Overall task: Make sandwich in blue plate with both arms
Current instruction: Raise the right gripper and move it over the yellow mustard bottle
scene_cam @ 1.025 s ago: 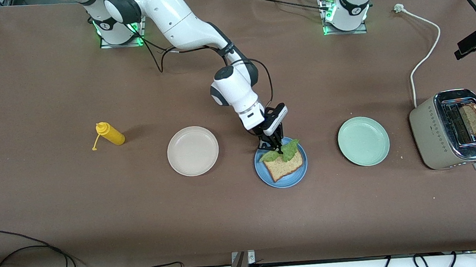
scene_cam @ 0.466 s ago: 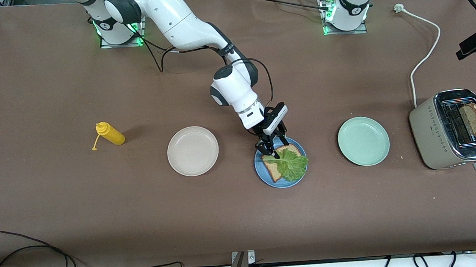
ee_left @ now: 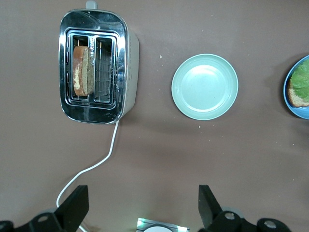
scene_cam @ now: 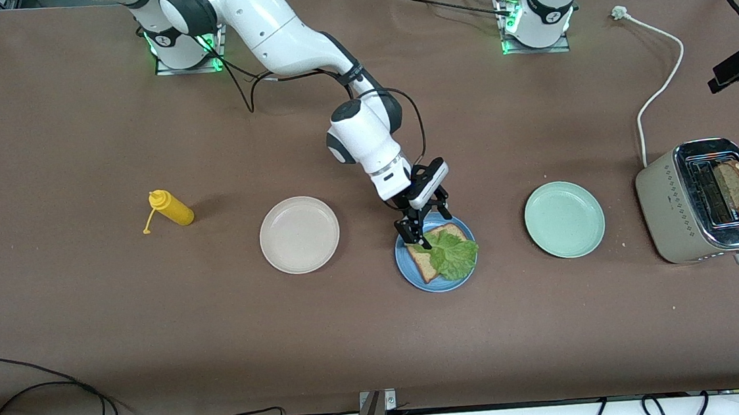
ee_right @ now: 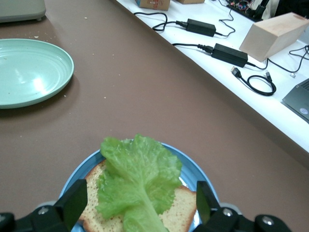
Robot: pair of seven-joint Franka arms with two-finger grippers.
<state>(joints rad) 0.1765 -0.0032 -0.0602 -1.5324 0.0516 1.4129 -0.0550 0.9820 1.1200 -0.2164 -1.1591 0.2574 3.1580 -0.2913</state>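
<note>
Lettuce (scene_cam: 454,255) on bread (scene_cam: 428,269) in blue plate (scene_cam: 407,268); right pincer (scene_cam: 425,225) open just above.

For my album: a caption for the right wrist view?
Open right gripper over lettuce lying on bread in the blue plate.

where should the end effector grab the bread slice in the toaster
Take the bread slice by its top crust edge, coming straight down from above. It stands on edge in one slot of the toaster, so only that narrow upper edge shows. Set the fingers on the slice's broad faces, closing across the slot. The open left end effector, high above the table, looks better placed for it.
</note>
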